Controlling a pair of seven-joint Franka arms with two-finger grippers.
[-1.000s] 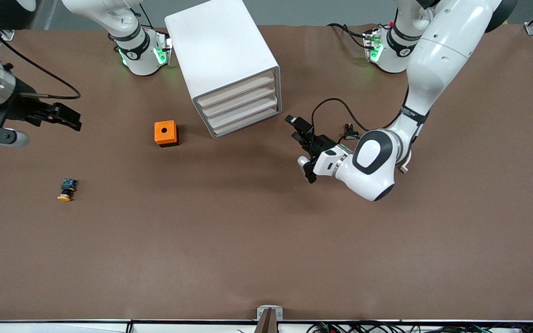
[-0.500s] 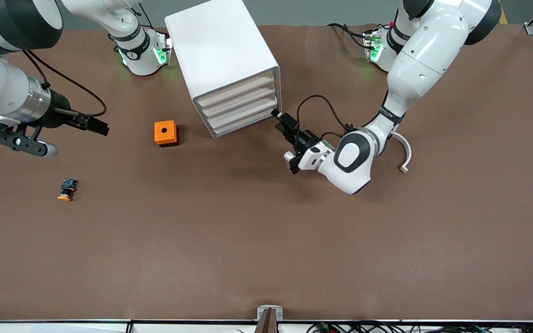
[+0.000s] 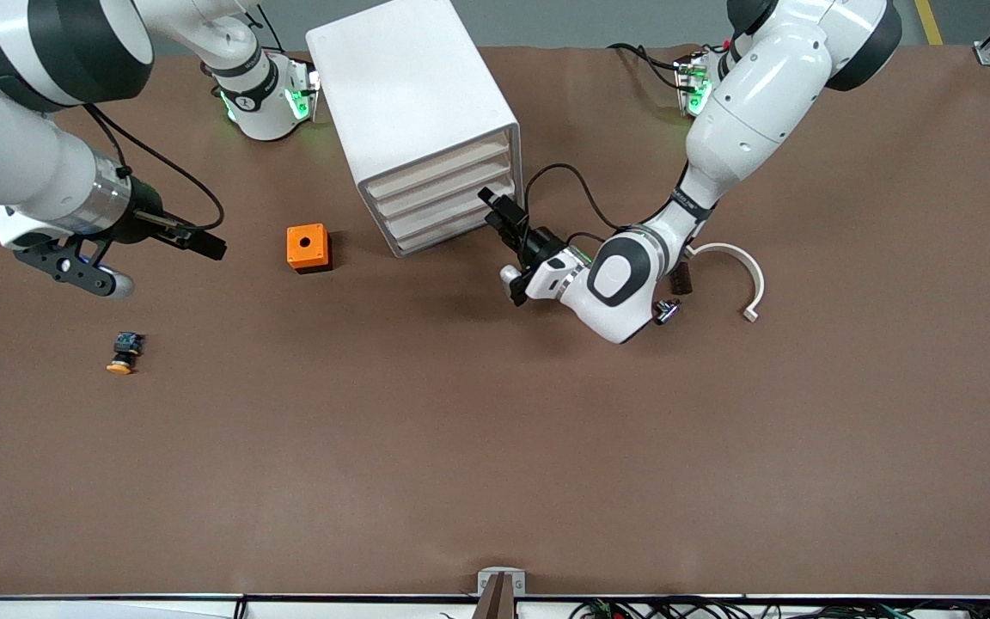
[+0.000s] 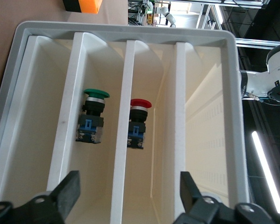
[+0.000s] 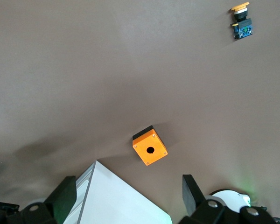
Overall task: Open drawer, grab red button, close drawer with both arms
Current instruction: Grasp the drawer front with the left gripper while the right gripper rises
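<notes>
Hovering spread-fingered right at the cabinet (image 3: 426, 112) front, the left gripper (image 3: 499, 211) could snag a lower tray instead of the drawer (image 3: 435, 168), red button (image 4: 139, 125) just ahead inside, while the right gripper (image 3: 203, 243) waits open.

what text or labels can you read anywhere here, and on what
No text can be read in any view.
Black band on the left arm: small white lettering, too small to read.
Black band on the right arm's base: a white mark, too small to read.
Cabinet, orange box, red-capped button, green-capped button and yellow-orange-capped button: no lettering shows.
</notes>
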